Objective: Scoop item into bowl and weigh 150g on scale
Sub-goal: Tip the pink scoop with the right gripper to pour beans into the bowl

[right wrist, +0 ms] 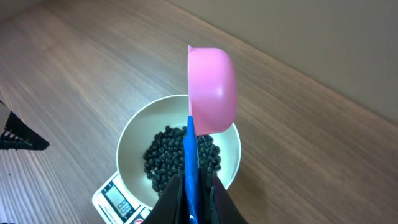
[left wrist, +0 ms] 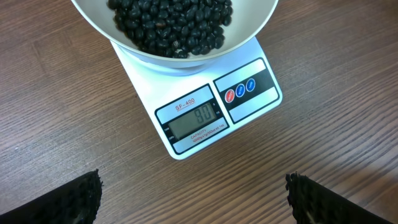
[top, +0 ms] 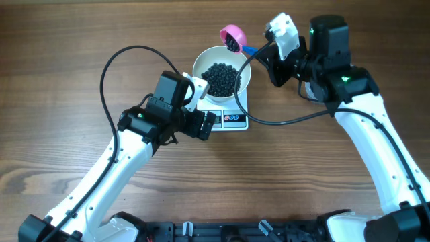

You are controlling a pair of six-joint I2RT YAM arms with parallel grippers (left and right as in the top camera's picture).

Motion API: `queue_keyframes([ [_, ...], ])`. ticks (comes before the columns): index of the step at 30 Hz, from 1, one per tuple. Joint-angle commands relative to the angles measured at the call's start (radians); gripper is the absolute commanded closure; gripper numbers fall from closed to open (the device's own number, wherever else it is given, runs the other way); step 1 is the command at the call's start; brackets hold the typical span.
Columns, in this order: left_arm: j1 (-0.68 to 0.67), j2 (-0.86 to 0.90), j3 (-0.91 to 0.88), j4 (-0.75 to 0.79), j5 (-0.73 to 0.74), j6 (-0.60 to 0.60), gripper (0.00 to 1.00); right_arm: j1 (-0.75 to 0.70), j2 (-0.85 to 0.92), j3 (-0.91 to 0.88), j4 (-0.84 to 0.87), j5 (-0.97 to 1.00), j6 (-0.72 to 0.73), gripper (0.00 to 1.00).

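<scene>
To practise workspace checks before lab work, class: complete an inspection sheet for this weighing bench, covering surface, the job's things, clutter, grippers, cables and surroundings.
Surface: brown wood-grain table, no spilled beans seen.
Job's things: round white bowl sits on the flat white rectangular scale, display on; heap of tiny black beans inside; small pink plastic scoop with blue handle, beans in it, at the bowl's rim.
Clutter: nothing seen.
Grippers: left gripper open, empty, beside the scale; right gripper shut on the scoop's handle.
Cables: black cable loops above the table; second black cable trails past the scale.
Surroundings: plain beige area beyond the table edge.
</scene>
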Motion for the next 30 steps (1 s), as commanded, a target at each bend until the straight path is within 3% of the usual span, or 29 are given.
queue_keyframes([
  [1, 0.005, -0.009, 0.015, 0.003, 0.012, 0.008, 0.00, 0.008, -0.022, 0.003, -0.006, 0.016, -0.056, 0.96],
  [12, 0.005, -0.009, 0.015, 0.003, 0.012, 0.008, 0.00, 0.024, -0.022, 0.003, -0.026, 0.034, -0.129, 0.96],
  [20, 0.005, -0.009, 0.015, 0.003, 0.012, 0.008, 0.00, 0.086, -0.022, 0.003, -0.040, 0.224, -0.202, 0.96],
  [30, 0.005, -0.009, 0.015, 0.003, 0.012, 0.008, 0.00, 0.098, -0.022, 0.003, -0.039, 0.223, -0.210, 0.96],
])
